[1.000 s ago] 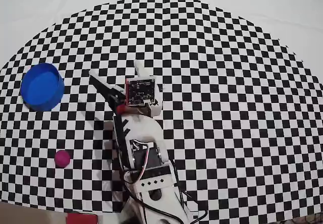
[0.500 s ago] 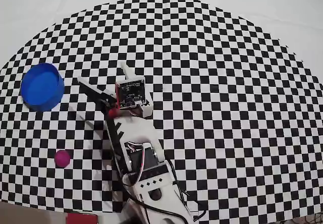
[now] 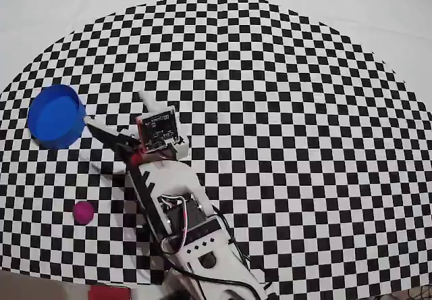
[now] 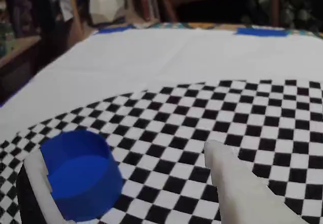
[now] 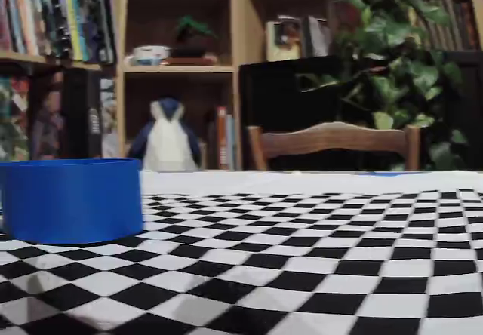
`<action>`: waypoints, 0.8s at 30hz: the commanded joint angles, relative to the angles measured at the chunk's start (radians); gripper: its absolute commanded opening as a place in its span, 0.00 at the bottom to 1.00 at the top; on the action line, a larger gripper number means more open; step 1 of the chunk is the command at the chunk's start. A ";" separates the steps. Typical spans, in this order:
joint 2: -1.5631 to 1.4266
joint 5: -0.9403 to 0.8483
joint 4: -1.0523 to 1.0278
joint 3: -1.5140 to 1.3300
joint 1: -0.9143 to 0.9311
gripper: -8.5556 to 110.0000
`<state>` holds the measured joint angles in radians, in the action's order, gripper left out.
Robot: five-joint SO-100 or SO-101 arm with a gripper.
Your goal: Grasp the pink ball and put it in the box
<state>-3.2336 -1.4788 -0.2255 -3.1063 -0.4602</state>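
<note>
Since the box (image 3: 57,116) sits far left in the overhead view with the pink ball (image 3: 84,212) below it, I see my gripper (image 3: 113,114), jaws wide and empty, aimed at the box. The ball lies apart, back toward the near edge, with open checkered mat (image 3: 297,111) around it

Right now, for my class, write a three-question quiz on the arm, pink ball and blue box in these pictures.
1. True or false: the pink ball lies inside the box.
2. In the overhead view, the gripper points toward: A the box, B the ball, C the right edge.
3. Fill in: the gripper's jaws are ____.

Key: 1 false, it sits on the checkered mat; 2 A; 3 open, holding nothing.
</note>
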 commanded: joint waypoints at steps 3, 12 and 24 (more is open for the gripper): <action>-0.021 -0.003 0.006 -0.008 -0.077 0.40; -0.034 -0.003 0.005 -0.008 -0.147 0.39; -0.067 -0.003 0.011 -0.008 -0.259 0.39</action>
<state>-3.2689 -1.4788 -0.2255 -3.1063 -0.6872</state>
